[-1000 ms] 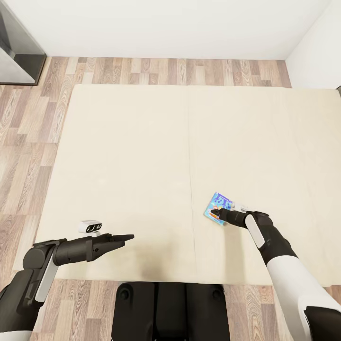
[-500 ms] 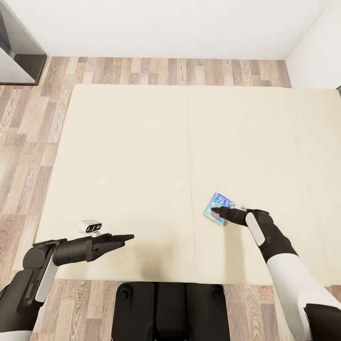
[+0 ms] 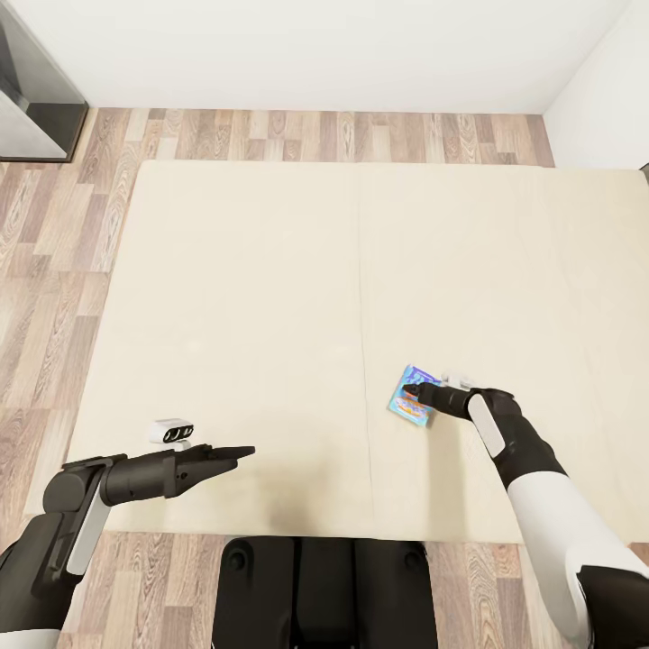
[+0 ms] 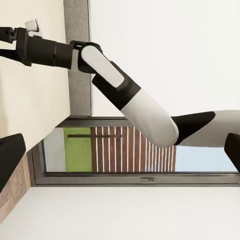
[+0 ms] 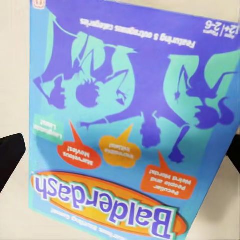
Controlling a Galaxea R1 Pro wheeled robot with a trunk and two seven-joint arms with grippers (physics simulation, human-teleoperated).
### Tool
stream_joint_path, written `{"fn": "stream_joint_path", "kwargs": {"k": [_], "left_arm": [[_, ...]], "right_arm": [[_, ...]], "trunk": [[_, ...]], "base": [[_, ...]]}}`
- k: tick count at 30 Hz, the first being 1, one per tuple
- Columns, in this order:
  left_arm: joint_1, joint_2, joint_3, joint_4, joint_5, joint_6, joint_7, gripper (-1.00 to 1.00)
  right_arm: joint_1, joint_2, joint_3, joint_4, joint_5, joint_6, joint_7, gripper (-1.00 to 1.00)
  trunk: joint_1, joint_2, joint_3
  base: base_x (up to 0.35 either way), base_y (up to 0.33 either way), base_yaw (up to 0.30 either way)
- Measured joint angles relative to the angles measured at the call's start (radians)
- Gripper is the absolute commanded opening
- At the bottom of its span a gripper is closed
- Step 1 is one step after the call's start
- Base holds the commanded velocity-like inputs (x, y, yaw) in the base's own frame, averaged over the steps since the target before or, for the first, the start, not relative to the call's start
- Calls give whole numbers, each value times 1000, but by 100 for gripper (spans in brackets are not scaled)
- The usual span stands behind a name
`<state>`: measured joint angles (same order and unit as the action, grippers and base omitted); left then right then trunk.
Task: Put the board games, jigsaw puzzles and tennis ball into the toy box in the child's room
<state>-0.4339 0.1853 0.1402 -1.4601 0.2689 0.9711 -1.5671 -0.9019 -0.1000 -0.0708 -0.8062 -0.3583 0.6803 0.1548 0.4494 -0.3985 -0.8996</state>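
A small blue board game (image 3: 413, 402) lies flat on the cream bed (image 3: 252, 270), just right of the mattress seam and near the front edge. My right gripper (image 3: 411, 394) reaches over it from the right. In the right wrist view its fingers (image 5: 10, 156) stand open at either side of the blue printed box (image 5: 125, 115), which reads "Balderdash". My left gripper (image 3: 242, 449) hovers open over the front left of the bed with nothing between its fingers. The table, toy box, puzzles and tennis ball are out of view.
Wood-plank floor (image 3: 54, 270) runs around the bed on the left and far sides. A dark grey frame (image 3: 31, 99) stands at the far left, white walls behind and at the right. My base (image 3: 324, 586) is against the bed's front edge. The left wrist view looks across at my right arm (image 4: 125, 95) and a window (image 4: 135, 150).
My right gripper has slid a little forward over the blue board game. The left arm and the box have not moved.
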Motion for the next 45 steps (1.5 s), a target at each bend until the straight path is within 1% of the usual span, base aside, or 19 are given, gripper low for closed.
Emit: {"fn": "stream_joint_path", "kwargs": {"k": [6,12,16,18,28,45], "left_arm": [[0,0,0,0,0,0,0,100],[0,-1,0,0,0,0,0,100],[0,-1,0,0,0,0,0,100],[0,-1,0,0,0,0,0,100],[0,-1,-1,1,0,0,0,100],[0,-3,-1,1,0,0,0,100]], "right_arm": [[-2,-2,0,0,1,0,-2,100],[-3,-19,-1,0,-1,1,-1,100],[-2,-36,-2,1,-3,3,4,100],[-2,-38,-2,1,-3,2,5,100],[-1,-28,-2,2,-7,1,1,100],[-3,-24,-2,2,-5,2,4,100]], "trunk": [[0,0,0],[0,0,0],[0,0,0],[0,0,0],[0,0,0],[0,0,0]], "base": [[0,0,0],[0,0,0],[0,0,0],[0,0,0],[0,0,0],[0,0,0]]}}
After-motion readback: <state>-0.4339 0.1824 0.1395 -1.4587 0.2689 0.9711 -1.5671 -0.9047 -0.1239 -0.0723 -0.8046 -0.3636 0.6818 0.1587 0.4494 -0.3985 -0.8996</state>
